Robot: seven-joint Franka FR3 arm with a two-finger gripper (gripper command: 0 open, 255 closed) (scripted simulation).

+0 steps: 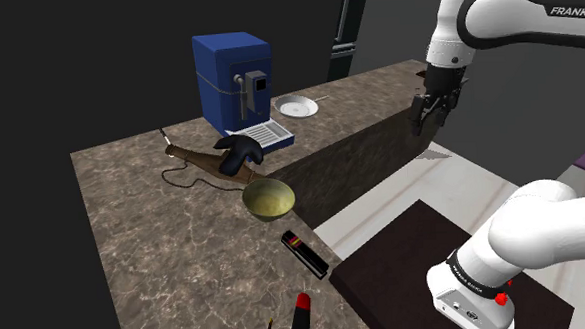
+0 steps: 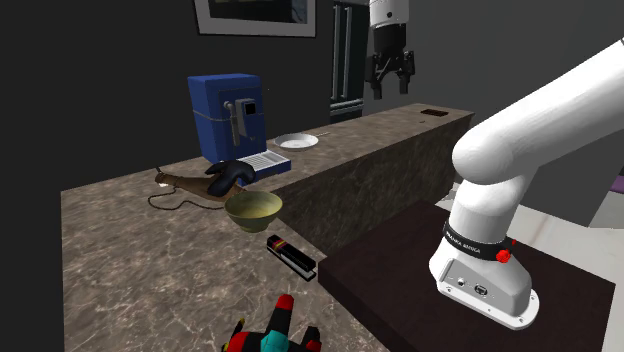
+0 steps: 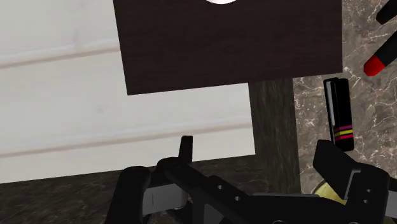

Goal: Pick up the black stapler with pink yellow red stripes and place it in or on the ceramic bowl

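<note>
The counter (image 1: pixel 153 243) carries one blue coffee machine (image 1: pixel 233 81), one white plate (image 1: pixel 299 107), one yellowish bowl (image 1: pixel 269 199), one black stapler (image 1: pixel 306 253) with coloured stripes, one black curved object (image 1: pixel 237 152) upon one brown piece (image 1: pixel 192 157), and one cluster of red-tipped pieces (image 1: pixel 302 313), which I cannot count apart.

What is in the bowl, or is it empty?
Empty. The bowl shows a bare inside, and the stapler lies on the counter beside it.

this is looking like a home kitchen. a stone-patterned counter (image 1: pixel 154 253) is carrying a blue coffee machine (image 1: pixel 230 81), a white plate (image 1: pixel 299 107) and a bowl (image 1: pixel 269 199). a framed picture (image 2: pixel 255 15) is hanging on the dark wall (image 2: pixel 120 50) behind, beside a tall dark double door (image 2: pixel 345 60). pale floor (image 1: pixel 382 200) is showing below.
</note>
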